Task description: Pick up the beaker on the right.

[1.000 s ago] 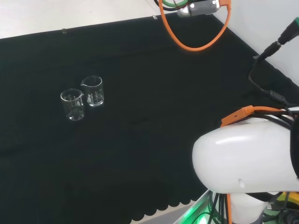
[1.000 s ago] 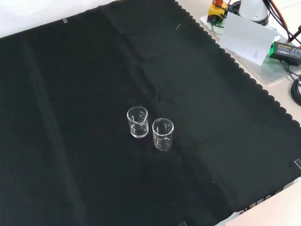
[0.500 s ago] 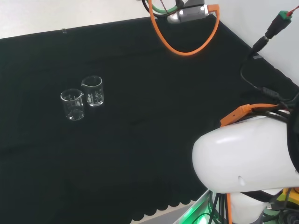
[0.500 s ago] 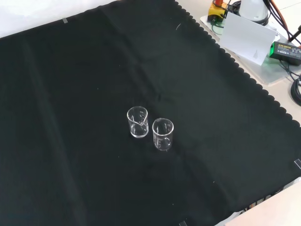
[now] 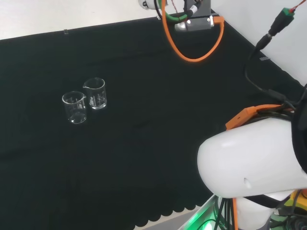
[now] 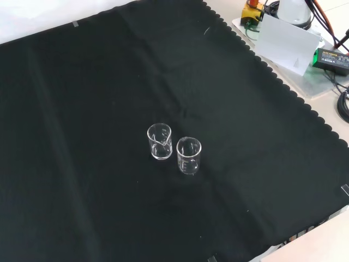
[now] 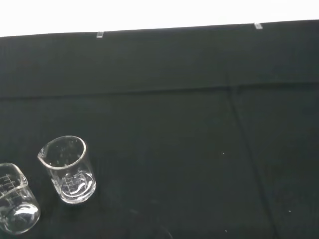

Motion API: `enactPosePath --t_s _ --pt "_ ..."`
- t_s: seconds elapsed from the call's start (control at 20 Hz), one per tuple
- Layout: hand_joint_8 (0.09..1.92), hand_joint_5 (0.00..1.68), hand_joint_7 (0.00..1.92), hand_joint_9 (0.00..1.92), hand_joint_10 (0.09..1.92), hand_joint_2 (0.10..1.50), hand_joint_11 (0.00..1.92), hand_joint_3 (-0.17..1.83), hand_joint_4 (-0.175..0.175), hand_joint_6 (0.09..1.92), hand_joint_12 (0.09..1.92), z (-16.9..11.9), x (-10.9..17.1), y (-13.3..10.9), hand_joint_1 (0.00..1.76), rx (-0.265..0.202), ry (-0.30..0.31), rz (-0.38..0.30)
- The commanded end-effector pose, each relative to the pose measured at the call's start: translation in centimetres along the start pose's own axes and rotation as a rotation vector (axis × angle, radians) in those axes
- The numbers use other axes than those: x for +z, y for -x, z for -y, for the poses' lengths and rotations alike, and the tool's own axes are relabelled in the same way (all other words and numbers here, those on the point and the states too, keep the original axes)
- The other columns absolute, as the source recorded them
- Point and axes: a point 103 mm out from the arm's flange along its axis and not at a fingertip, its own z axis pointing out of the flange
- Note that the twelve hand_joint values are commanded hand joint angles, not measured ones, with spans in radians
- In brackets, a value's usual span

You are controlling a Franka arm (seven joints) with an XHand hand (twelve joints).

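Two small clear glass beakers are seen upright and empty, almost touching, mid-cloth. In the head view, the right beaker (image 5: 96,93) sits slightly farther back than the left beaker (image 5: 74,107). White graduation marks are printed on both.

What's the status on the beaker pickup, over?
Two empty beakers upright on the black cloth, close together. Right beaker, head view, untouched, not yet picked up. Left beaker close beside it, could crowd the grasp.
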Motion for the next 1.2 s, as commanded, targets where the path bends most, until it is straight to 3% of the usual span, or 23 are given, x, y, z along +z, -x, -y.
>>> enactPosePath --t_s 0.05,0.55,0.95,1.2 --pt "0.61 0.2 0.07 0.14 0.75 1.2 0.0 0.17 -0.054 0.09 1.07 -4.7 5.9 5.0 0.25 -0.06 -0.024 -0.115" --pt "0.63 0.18 0.06 0.14 0.75 1.15 0.0 0.17 -0.059 0.09 1.07 -9.8 13.0 9.1 0.33 -0.112 -0.037 -0.225" --pt "0.65 0.17 0.07 0.14 0.76 1.08 0.0 0.16 -0.059 0.09 1.07 -12.5 17.9 8.2 0.44 -0.186 -0.054 -0.287" --pt "0.66 0.17 0.08 0.16 0.76 1.04 0.0 0.15 -0.06 0.09 1.08 -14.3 21.1 7.1 0.49 -0.23 -0.085 -0.376"
